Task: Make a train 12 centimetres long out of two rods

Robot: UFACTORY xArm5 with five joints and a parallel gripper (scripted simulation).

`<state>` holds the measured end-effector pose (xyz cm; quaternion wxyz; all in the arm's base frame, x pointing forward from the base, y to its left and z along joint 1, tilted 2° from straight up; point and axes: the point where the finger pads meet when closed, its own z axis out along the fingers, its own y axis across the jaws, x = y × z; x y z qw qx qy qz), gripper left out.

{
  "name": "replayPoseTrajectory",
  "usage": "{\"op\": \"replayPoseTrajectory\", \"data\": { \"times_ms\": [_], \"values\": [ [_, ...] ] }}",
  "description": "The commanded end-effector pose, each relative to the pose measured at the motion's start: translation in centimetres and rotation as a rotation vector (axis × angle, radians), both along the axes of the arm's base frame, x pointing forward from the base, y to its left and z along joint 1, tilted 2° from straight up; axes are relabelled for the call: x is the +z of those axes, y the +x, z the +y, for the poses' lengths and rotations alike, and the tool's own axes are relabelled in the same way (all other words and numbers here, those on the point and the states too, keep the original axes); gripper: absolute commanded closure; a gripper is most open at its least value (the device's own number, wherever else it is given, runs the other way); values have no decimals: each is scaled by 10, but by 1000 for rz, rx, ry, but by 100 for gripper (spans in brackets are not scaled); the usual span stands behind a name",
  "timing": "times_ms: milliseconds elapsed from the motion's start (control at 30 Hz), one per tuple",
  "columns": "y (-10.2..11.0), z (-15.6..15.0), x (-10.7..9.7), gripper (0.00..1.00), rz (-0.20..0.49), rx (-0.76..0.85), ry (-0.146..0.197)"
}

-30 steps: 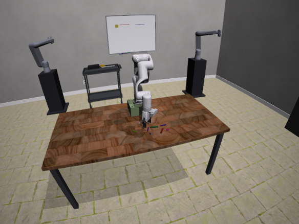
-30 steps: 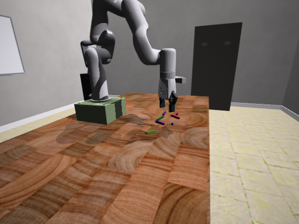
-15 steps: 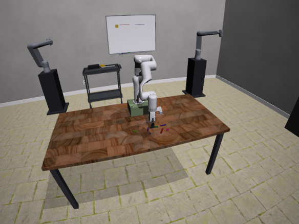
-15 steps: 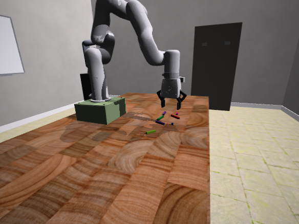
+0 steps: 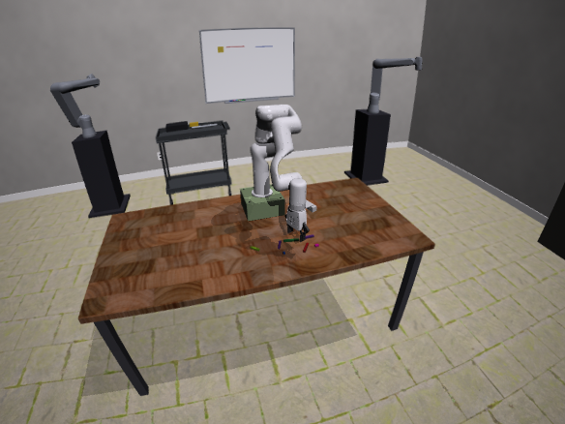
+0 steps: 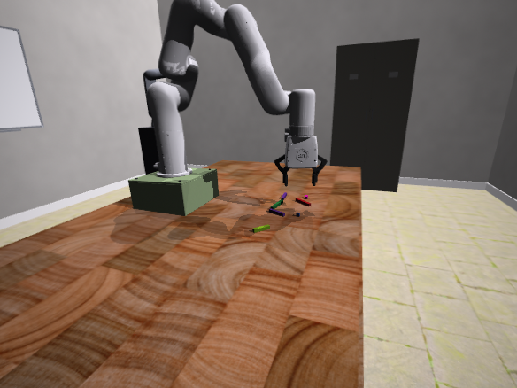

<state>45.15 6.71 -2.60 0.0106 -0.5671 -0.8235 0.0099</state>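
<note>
Grey walls are seen, the right one darker, with a white baseboard along the bottom. A whiteboard is mounted on the back wall. The floor is laid with beige stone tiles. A wooden table on dark legs is placed centrally. A black cart is parked behind it. A dark cabinet stands against the wall.

I cannot read any text from my station. The gripper housing carries a small round emblem, but its letters are too small to make out. The whiteboard on the wall shows only a yellow square, a red line and a blue line, no words or numbers.
</note>
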Motion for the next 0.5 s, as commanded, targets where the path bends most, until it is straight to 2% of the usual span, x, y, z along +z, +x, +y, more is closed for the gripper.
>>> {"op": "replayPoseTrajectory", "data": {
  "times_ms": [0,33,100,300,467],
  "values": [
    [2,10,0,0,-3,128,3],
    [2,10,0,0,-3,128,3],
    [2,21,-1,0,-2,254,6],
    [2,38,-2,0,-2,467,11],
    [2,48,-3,0,-1,576,13]
  ]
}}
